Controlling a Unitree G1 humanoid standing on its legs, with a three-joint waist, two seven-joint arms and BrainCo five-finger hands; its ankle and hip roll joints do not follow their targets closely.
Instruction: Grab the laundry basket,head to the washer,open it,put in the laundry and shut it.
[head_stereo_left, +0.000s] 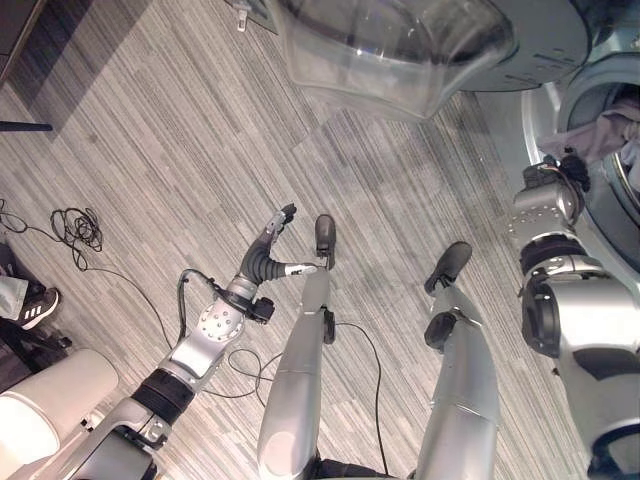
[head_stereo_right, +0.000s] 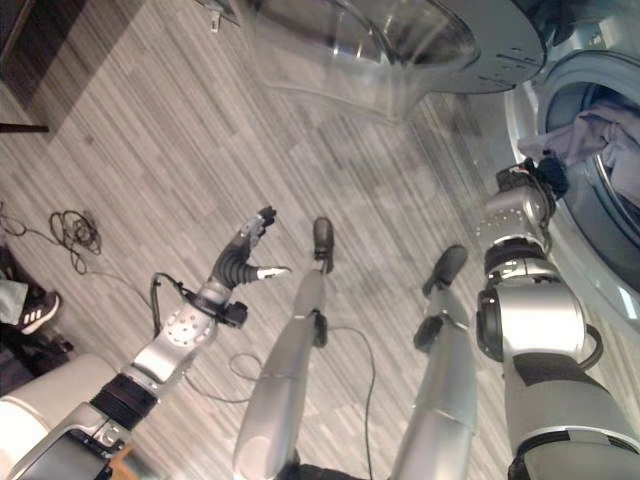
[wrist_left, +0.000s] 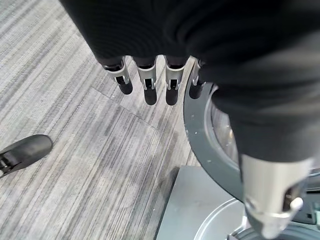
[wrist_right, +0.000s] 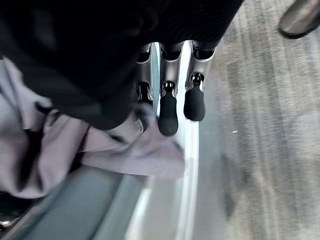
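At the washer (head_stereo_right: 585, 130) mouth, the right hand (head_stereo_right: 528, 180) reaches in beside lilac laundry (head_stereo_right: 590, 135) bunched inside the drum; its wrist view shows the laundry (wrist_right: 135, 150) draped over the rim, fingers (wrist_right: 168, 117) straight beside it. Left of the washer, under the open door (head_stereo_left: 400, 45), the left hand (head_stereo_left: 270, 255) hangs over the floor (head_stereo_left: 150, 150), relaxed and empty.

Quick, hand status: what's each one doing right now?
Left hand: open, holding nothing, out over the floor.
Right hand: at the washer opening, against the laundry; grip cannot be told.
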